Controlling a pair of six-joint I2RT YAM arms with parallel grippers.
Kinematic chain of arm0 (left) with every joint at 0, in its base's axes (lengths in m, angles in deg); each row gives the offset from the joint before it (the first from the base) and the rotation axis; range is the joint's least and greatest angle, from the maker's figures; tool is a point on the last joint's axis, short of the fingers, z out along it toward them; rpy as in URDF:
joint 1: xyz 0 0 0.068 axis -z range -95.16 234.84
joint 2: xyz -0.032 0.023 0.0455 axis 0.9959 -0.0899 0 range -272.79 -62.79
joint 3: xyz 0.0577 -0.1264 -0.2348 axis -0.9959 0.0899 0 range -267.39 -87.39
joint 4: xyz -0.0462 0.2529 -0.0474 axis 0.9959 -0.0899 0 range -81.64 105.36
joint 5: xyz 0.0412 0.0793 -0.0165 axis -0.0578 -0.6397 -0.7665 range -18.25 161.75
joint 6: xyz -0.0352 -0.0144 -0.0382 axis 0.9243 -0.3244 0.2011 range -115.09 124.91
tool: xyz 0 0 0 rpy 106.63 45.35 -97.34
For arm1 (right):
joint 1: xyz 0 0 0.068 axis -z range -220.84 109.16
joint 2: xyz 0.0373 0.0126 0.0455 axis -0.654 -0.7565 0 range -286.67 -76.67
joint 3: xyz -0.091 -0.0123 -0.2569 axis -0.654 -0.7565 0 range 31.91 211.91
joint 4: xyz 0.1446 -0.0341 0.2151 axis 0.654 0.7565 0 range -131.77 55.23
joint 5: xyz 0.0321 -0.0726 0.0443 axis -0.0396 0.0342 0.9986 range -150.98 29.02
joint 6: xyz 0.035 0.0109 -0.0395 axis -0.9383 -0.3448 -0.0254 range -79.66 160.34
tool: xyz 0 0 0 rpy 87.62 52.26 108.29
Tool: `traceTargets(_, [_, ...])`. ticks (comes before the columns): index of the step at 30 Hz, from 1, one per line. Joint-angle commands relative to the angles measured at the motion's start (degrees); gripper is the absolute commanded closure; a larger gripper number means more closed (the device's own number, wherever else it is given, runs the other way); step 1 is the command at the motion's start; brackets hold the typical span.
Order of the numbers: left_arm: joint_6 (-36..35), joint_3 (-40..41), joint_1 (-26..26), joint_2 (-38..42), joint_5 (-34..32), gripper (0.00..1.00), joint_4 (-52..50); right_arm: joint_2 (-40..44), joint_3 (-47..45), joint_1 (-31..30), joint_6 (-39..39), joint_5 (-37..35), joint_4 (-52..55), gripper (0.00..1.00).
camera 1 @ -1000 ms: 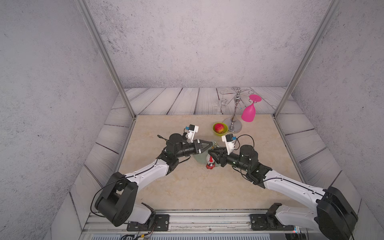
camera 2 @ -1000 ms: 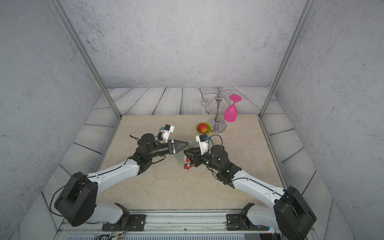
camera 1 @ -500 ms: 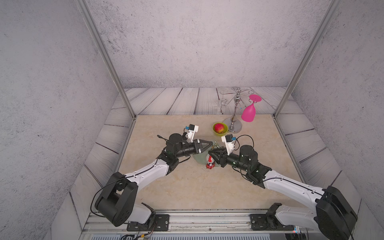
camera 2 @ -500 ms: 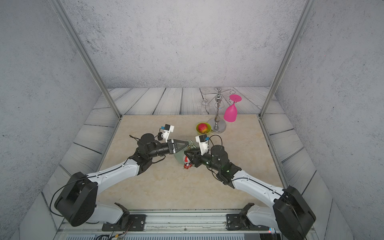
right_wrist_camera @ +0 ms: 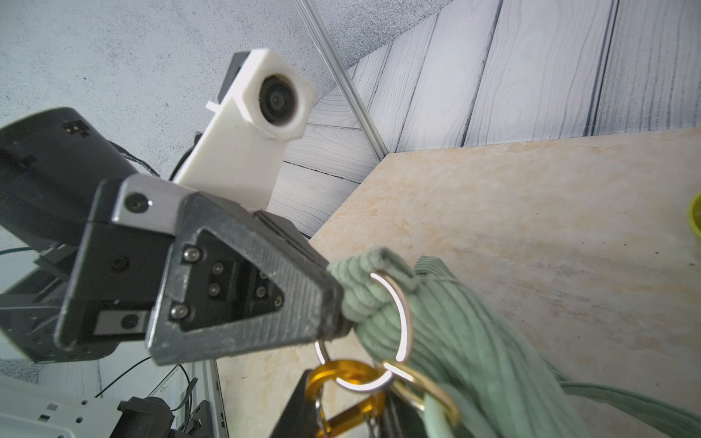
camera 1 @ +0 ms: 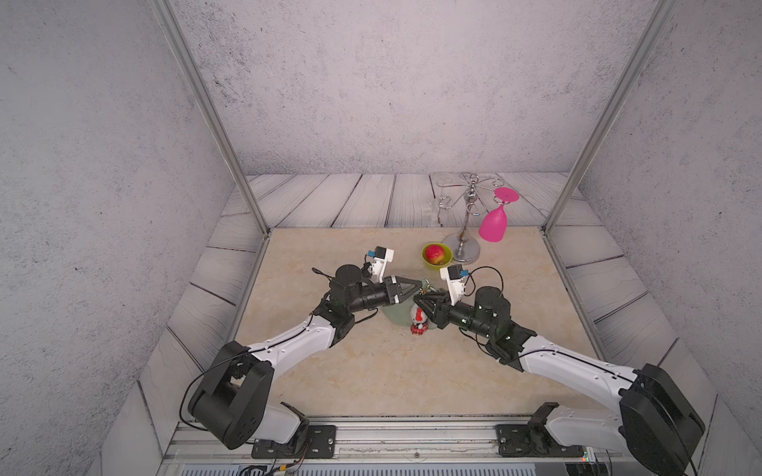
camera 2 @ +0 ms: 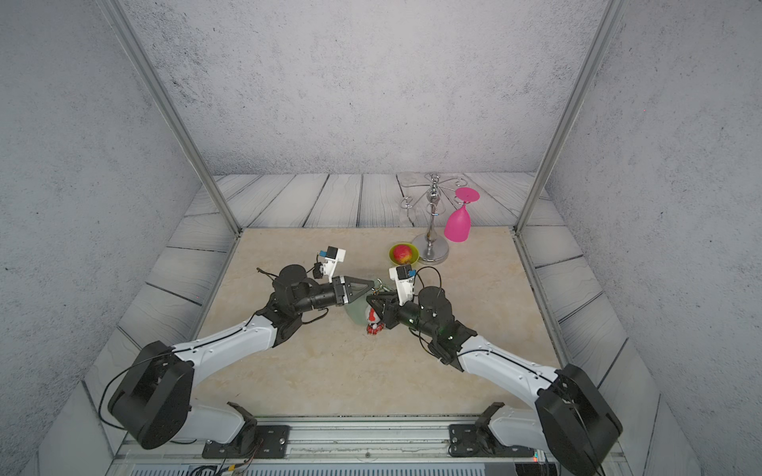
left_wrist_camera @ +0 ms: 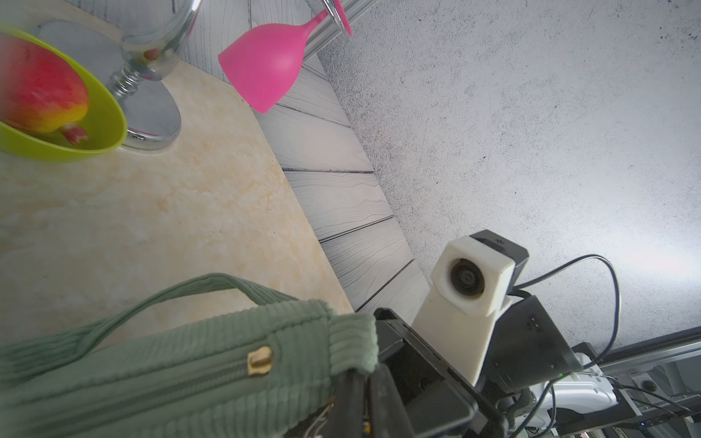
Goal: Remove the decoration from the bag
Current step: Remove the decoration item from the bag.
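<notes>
Beige stone makes up the table, the biggest thing here. Think of it as a clock in both top views, with 12 at the far wall.

The left arm comes in from 7 o'clock and the right arm from 5 o'clock. They meet in the middle.

A shiny metal stand is at 1 o'clock. A pink glass hangs upside down from it.

The green bag is in the middle of the table. It is soft and has ribs. The left claw is pinched tight on a top corner of the bag, and the bag hangs down from it. I cannot tell if the bottom of the bag touches the table.

The right claw is just beside the left one, at its 5 o'clock.

A small green bowl sits at 12 o'clock from the bag, just beside the foot of the stand. A red and yellow fruit lies in it.

The doll is white with a red skirt. It hangs just under the right claw, at the near edge of the bag.

In the right wrist view, a silver ring goes through a loop on the bag's corner. A gold clasp hooks onto the ring. The clasp sits in the narrow gap of the right claw, but I cannot tell if the claw is squeezing it.
</notes>
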Motion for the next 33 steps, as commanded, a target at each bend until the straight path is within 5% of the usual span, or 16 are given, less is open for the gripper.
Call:
traceTargets(1, [-0.3, -1.6, -0.3, 2.2, 0.9, 1.0, 3.6, -0.3, -0.6, 0.4, -0.4, -0.3, -1.0, 0.77])
traceTargets(19, [0.1, -1.7, -0.3, 2.4, -1.0, 1.0, 3.6, 0.1, -5.3, 0.5, -4.9, 0.8, -6.1, 0.91])
traceTargets(33, [-1.0, -1.6, -0.3, 2.5, -1.6, 1.0, 3.2, -1.9, -6.7, 0.6, -22.1, -0.1, -15.3, 1.0])
